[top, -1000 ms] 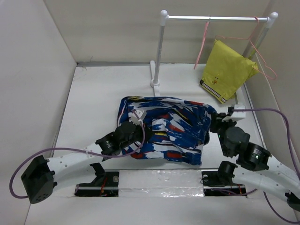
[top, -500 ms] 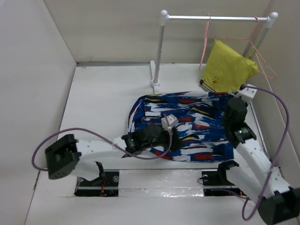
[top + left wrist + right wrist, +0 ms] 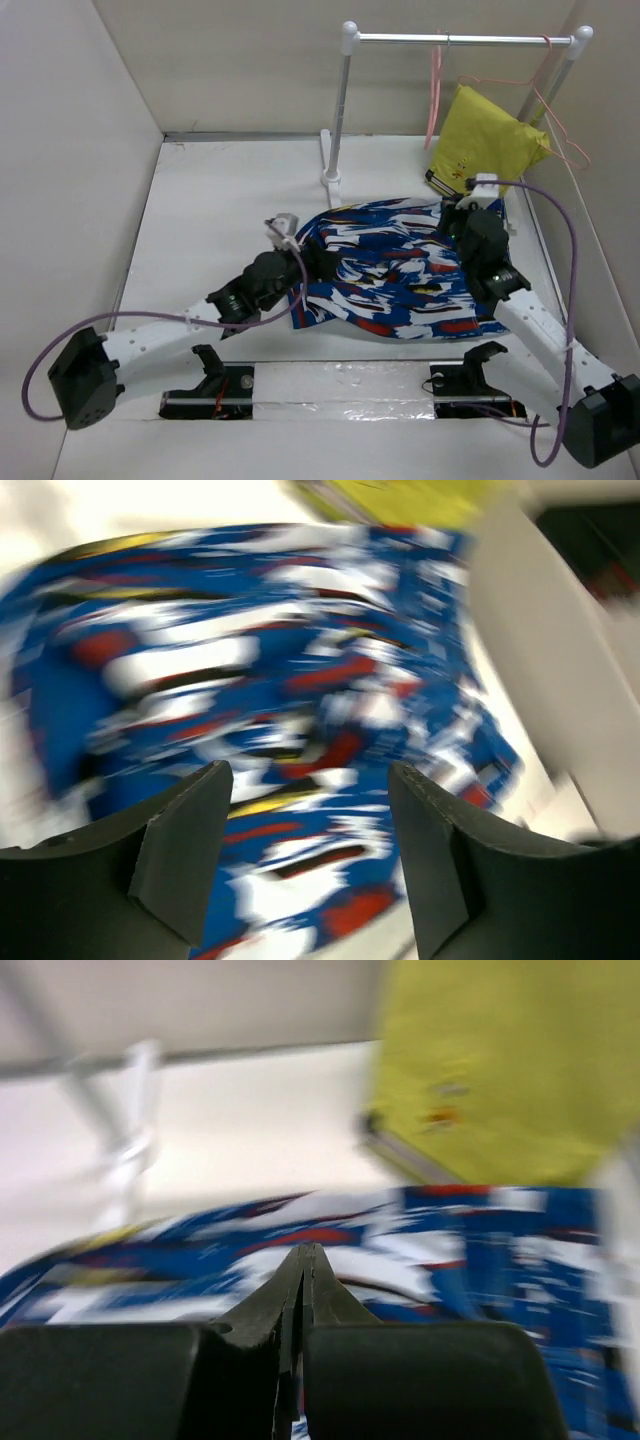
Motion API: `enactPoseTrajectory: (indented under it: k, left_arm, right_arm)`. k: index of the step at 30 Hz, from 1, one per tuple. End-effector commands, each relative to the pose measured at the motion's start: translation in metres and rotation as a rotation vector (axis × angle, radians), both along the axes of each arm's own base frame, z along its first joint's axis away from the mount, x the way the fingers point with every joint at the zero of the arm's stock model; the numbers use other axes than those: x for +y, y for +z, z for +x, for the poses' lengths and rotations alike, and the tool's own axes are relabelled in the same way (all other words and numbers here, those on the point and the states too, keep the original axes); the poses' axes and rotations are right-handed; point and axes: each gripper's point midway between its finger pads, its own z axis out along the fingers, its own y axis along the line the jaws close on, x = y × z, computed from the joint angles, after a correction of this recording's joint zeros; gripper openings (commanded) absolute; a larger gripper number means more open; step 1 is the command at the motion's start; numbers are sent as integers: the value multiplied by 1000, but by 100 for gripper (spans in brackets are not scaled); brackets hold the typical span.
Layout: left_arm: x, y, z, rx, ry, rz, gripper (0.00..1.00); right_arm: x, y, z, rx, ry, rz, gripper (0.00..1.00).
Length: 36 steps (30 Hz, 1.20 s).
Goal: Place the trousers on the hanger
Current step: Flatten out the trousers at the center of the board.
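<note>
The trousers, bright blue with white, red and black strokes, lie spread on the table between the two arms. My left gripper is at their left edge. In the left wrist view it is open over the blurred trousers, with nothing between the fingers. My right gripper is at the trousers' far right corner. In the right wrist view it is shut, tips together above the trousers. The hanger, thin and pink, hangs bare and edge-on from the rail.
A white rack with a metal rail stands at the back; its post shows in the right wrist view. A yellow garment hangs on a second pink hanger at the right, close to my right gripper. Walls enclose the table.
The left gripper opened, let go of the trousers and rose a little. The trousers went from a bunched heap to lying spread further right. The right gripper moved toward the back and stayed shut.
</note>
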Motion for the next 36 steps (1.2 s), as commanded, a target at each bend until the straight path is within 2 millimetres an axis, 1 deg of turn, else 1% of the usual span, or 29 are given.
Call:
enactPoseTrajectory:
  k: [1, 2, 3, 4, 5, 6, 7, 8, 9, 10, 12, 13, 15, 16, 17, 18, 20, 21, 22, 23, 25, 27, 29, 31, 32, 33, 34, 35, 36]
  left_arm:
    - [66, -67, 8, 211, 228, 28, 58]
    - [74, -76, 4, 260, 252, 12, 54]
    - [86, -100, -7, 325, 258, 61, 50]
    - [90, -101, -12, 339, 263, 48, 48]
    - [97, -111, -20, 389, 284, 55, 45]
    - [101, -117, -25, 419, 290, 53, 43]
    - [104, -117, -30, 434, 295, 33, 43]
    - [107, -119, -34, 457, 306, 28, 43]
    - [114, -127, -42, 511, 330, 39, 43]
    - [117, -123, -44, 513, 340, 19, 44]
    - [124, -129, -50, 547, 362, 29, 47]
    - [125, -129, -53, 550, 360, 17, 48]
    - [122, -132, -59, 575, 327, 10, 48]
    - [119, -132, -62, 575, 300, 12, 48]
    - [116, -133, -63, 578, 280, 14, 48]
    - [108, -132, -66, 580, 235, -2, 48]
    - [100, -136, -68, 576, 180, 11, 48]
    - [92, -136, -68, 576, 143, 7, 47]
    - [88, -136, -68, 580, 133, 4, 47]
    - [88, -140, -68, 582, 126, 22, 47]
    - [88, -149, -65, 589, 141, 56, 38]
    - [86, -146, -57, 556, 152, 54, 28]
    - [82, -135, -47, 520, 161, 49, 21]
    - [83, -119, -32, 455, 197, 58, 8]
    - [88, -118, -29, 451, 223, 79, 1]
    - [94, -112, -21, 419, 273, 91, 0]
    - [91, -94, -11, 373, 283, 83, 0]
    - [99, -94, -11, 375, 305, 130, 0]
    - [108, -87, -3, 340, 360, 155, 0]
  right_arm:
    - [85, -29, -22, 23, 327, 17, 0]
    - [100, -38, -27, 47, 376, 8, 0]
    - [114, -43, -34, 61, 426, -4, 0]
    - [139, -46, -46, 66, 523, -24, 0]
    - [155, -51, -53, 81, 583, -42, 0]
    - [165, -55, -59, 94, 617, -62, 0]
    - [174, -56, -64, 97, 648, -73, 6]
    - [190, -53, -75, 91, 705, -81, 11]
    - [199, -57, -81, 103, 748, -92, 18]
    - [206, -56, -85, 102, 776, -96, 33]
    - [226, -51, -101, 83, 871, -100, 44]
    - [232, -54, -105, 87, 896, -103, 51]
    - [246, -53, -115, 86, 948, -104, 55]
    - [251, -61, -115, 106, 970, -120, 58]
    - [259, -63, -121, 112, 1006, -128, 60]
    - [272, -61, -134, 114, 1079, -125, 60]
    - [285, -71, -143, 128, 1137, -169, 66]
    - [296, -67, -152, 123, 1177, -186, 74]
    - [302, -69, -157, 133, 1196, -206, 76]
    - [307, -80, -161, 161, 1213, -236, 77]
    - [310, -85, -161, 160, 1187, -278, 78]
    - [307, -92, -153, 174, 1130, -304, 77]
    - [303, -97, -150, 186, 1103, -314, 75]
    - [302, -102, -149, 188, 1091, -318, 73]
    - [302, -107, -148, 194, 1085, -324, 72]
    - [301, -112, -146, 198, 1074, -331, 72]
    - [300, -123, -144, 226, 1066, -352, 70]
    - [298, -130, -143, 248, 1051, -370, 68]
    - [295, -135, -139, 257, 1023, -377, 65]
